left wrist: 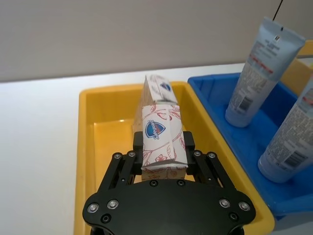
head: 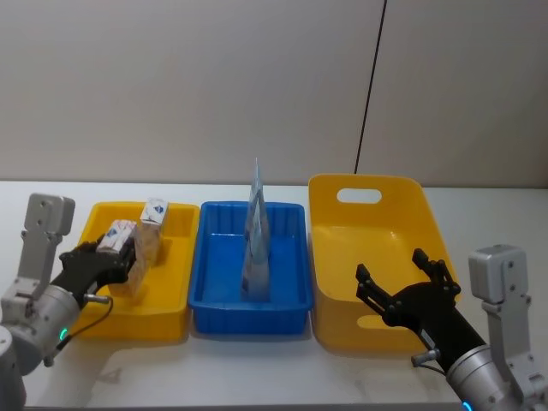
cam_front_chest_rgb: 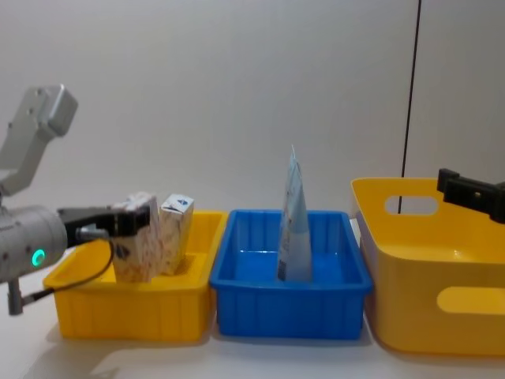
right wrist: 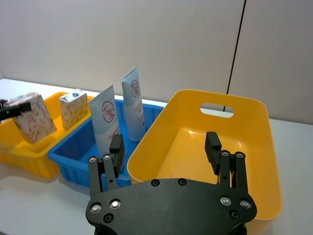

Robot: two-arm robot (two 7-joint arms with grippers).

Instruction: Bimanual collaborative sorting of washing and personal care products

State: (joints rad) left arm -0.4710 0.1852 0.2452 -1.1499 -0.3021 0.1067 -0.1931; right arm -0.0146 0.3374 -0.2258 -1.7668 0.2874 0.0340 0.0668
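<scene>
One box (left wrist: 159, 134) in left end effector (left wrist: 163, 147) (clamped)

Yellow tray (head: 128, 324), blue tray (head: 248, 318), yellow handled bin (head: 332, 257) side by side.

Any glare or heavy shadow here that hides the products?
Head view: a pale sheen on the floor of the blue tray, hiding nothing. Left wrist view: the same on the yellow tray beyond the floral-print box in the left tool. Chest view: soft shadows on the table under the trays. Right wrist view: even light on the open right tool over the yellow bin.
</scene>
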